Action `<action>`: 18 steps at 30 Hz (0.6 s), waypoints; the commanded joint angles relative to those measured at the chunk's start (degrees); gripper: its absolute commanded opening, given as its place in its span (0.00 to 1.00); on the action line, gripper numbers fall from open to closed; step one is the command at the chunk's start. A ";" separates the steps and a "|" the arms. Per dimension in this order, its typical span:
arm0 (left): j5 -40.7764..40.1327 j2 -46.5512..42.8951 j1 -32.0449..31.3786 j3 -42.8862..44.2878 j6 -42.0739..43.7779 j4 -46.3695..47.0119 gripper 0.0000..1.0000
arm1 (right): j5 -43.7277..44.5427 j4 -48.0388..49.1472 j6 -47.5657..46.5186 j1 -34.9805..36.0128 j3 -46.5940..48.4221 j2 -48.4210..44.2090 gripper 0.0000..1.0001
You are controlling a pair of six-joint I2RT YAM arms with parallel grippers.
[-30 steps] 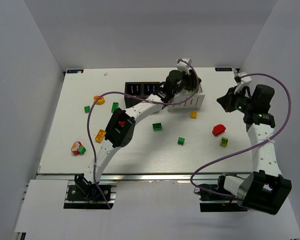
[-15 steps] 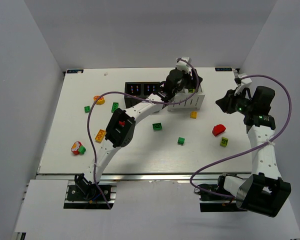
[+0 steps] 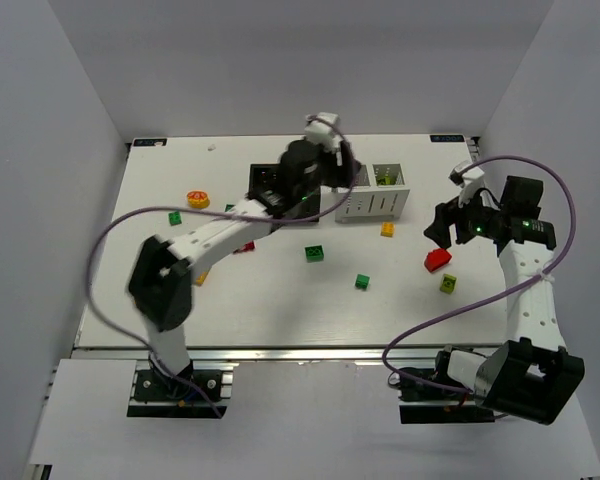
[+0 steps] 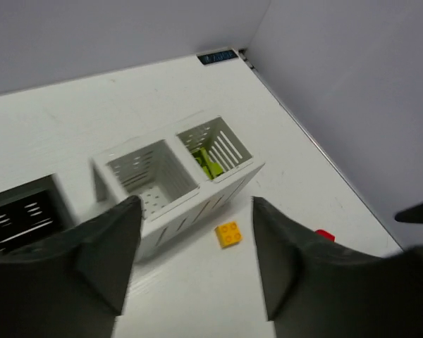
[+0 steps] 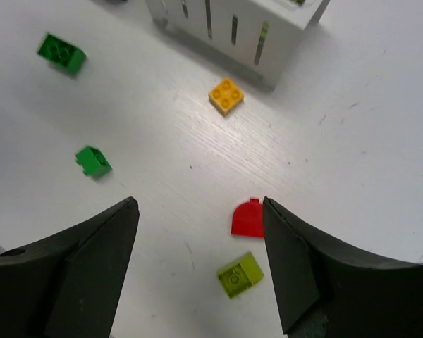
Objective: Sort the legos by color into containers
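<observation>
My left gripper [image 3: 338, 178] hangs open and empty just left of the white container [image 3: 376, 204], above the table. Seen from the left wrist, the container's [image 4: 170, 211] right compartment holds a lime lego [image 4: 207, 161] and its left compartment looks empty. The black container [image 3: 263, 180] is partly hidden under my left arm. My right gripper [image 3: 442, 228] is open over a red lego [image 5: 248, 218] and a lime lego [image 5: 240, 274]; its right finger [image 5: 296, 260] is beside the red one. A yellow lego [image 3: 387, 229] lies in front of the white container.
Green legos [image 3: 314, 253] [image 3: 362, 282] [image 3: 175, 217] lie mid-table and left. An orange round lego [image 3: 197, 199] sits far left, and a red piece [image 3: 245, 246] shows under my left arm. Grey walls close in three sides.
My left gripper opened and drew back left from over the white container, the arm's elbow swinging left. My right gripper opened and came down toward the red lego.
</observation>
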 commanded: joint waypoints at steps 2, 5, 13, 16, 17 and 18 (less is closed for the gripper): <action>-3.24 -18.84 2.07 -18.49 -2.77 -1.86 0.80 | 7.68 -16.21 -13.43 -0.47 2.84 2.97 0.77; -3.25 -28.25 2.51 -26.00 -6.28 -4.41 0.88 | 12.17 -20.44 -16.08 -0.39 1.79 4.99 0.77; -8.68 -42.94 2.77 -41.75 -11.74 -12.85 0.98 | 24.71 -15.36 -6.01 -0.30 -2.96 10.61 0.73; -10.01 -44.00 3.47 -42.99 -13.41 -14.52 0.98 | 26.16 -12.80 3.47 -0.30 -3.05 14.57 0.67; -10.53 -44.00 3.65 -42.99 -13.59 -14.87 0.98 | 26.42 -12.45 5.08 -0.39 -3.05 15.62 0.66; -10.89 -43.83 3.65 -42.82 -13.94 -15.66 0.98 | 26.85 -10.62 6.74 -0.30 -3.31 15.89 0.66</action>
